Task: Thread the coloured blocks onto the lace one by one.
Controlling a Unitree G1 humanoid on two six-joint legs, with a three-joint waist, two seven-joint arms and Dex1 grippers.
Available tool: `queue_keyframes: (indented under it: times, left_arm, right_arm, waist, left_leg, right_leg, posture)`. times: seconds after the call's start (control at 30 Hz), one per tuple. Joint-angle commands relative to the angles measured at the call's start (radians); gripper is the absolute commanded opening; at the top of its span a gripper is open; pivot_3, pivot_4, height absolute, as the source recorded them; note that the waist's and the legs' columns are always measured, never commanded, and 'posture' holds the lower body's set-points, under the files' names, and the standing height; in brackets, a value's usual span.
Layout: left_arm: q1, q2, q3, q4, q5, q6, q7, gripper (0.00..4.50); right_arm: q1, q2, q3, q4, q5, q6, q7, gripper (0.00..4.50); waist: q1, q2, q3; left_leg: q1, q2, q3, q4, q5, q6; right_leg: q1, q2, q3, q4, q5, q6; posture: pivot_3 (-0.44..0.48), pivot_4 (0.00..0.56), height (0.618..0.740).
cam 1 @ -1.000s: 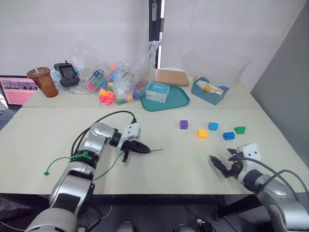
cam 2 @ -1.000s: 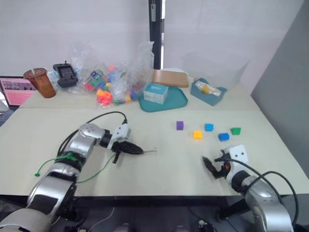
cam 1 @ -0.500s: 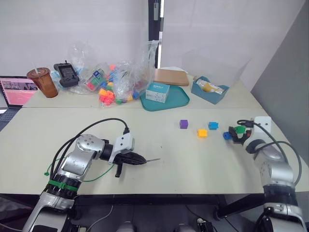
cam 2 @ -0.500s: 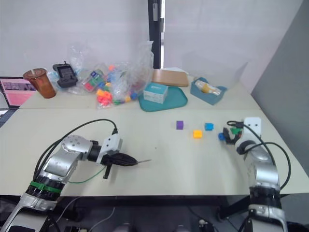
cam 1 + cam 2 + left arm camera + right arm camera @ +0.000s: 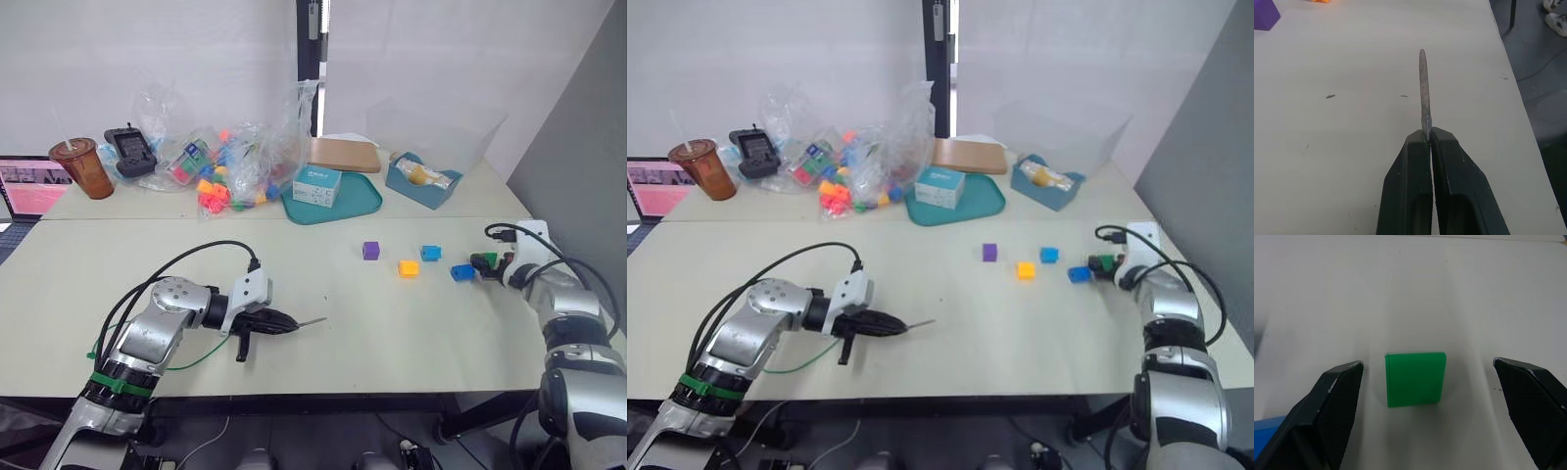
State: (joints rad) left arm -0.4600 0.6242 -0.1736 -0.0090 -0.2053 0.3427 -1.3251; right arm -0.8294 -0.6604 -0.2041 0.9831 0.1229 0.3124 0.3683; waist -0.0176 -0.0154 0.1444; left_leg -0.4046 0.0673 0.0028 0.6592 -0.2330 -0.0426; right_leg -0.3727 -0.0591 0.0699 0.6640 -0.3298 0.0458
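The left gripper [image 5: 1426,139] is clamped on the lace [image 5: 1423,85] tip, aimed at 3 o'clock. The right gripper [image 5: 1427,382] stands spread around the green block [image 5: 1415,378], a blue block [image 5: 462,272] touching at its 9 o'clock. Toy bags [image 5: 230,157] sit at 12.

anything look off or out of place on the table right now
Nothing stands out. The coloured blocks sit loose and apart, the left gripper pinches the lace tip, and the open right gripper brackets the green block.

Brown iced drink cup [image 5: 80,166], bagged toy pieces [image 5: 227,162], teal tray [image 5: 333,201] along table's [image 5: 294,284] back.
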Motion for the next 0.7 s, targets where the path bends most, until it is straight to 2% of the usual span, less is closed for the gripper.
queue_keyframes:
  times: [0.03,0.23,0.33,0.57,0.6,0.7]
  left_arm:
    - [-0.001,0.011,0.009,-0.032,-0.027,-0.01,0.007,0.01]
    - [0.008,0.017,0.011,-0.047,-0.041,-0.006,0.011,0.01]
    - [0.008,0.021,0.008,-0.044,-0.044,-0.01,0.016,0.0]
    - [0.008,0.023,0.007,-0.036,-0.047,-0.018,0.025,0.0]
    - [0.007,0.023,0.006,-0.034,-0.047,-0.02,0.025,0.0]
    - [0.007,0.024,0.006,-0.029,-0.047,-0.024,0.024,0.0]
  right_arm:
    - [-0.044,-0.029,-0.003,0.042,-0.02,-0.044,-0.013,4.5]
    - [-0.077,-0.025,-0.011,0.115,-0.029,-0.085,-0.006,4.5]
    - [-0.086,-0.024,-0.01,0.132,-0.032,-0.099,0.0,3.64]
    - [-0.091,-0.02,-0.016,0.148,-0.029,-0.127,0.006,1.26]
    - [-0.091,-0.02,-0.017,0.148,-0.027,-0.132,0.009,1.13]
    - [-0.087,-0.019,-0.018,0.139,-0.024,-0.149,0.02,1.13]
  waist:
    - [-0.001,0.0,0.0]
    - [-0.001,0.0,0.0]
    - [-0.001,0.0,0.0]
    - [-0.001,0.0,0.0]
    - [-0.001,0.0,0.0]
    - [-0.001,0.001,0.0]
  left_leg:
    - [0.0,0.0,0.0,0.0,0.0,0.0]
    - [0.0,0.0,0.0,0.0,0.0,0.0]
    - [0.0,0.0,0.0,0.0,0.0,0.0]
    - [0.0,0.0,0.0,0.0,0.0,0.0]
    - [0.0,0.0,0.0,0.0,0.0,0.0]
    - [0.0,0.0,0.0,0.0,0.0,0.0]
  right_leg:
    - [0.0,0.0,0.0,0.0,0.0,0.0]
    - [0.0,0.0,0.0,0.0,0.0,0.0]
    - [0.0,0.0,0.0,0.0,0.0,0.0]
    - [0.0,0.0,0.0,0.0,0.0,0.0]
    - [0.0,0.0,0.0,0.0,0.0,0.0]
    - [0.0,0.0,0.0,0.0,0.0,0.0]
  posture:
    - [0.0,0.15,0.74]
    - [0.0,0.15,0.74]
    - [0.0,0.15,0.74]
    - [0.0,0.15,0.74]
    - [0.0,0.15,0.74]
    - [0.0,0.15,0.74]
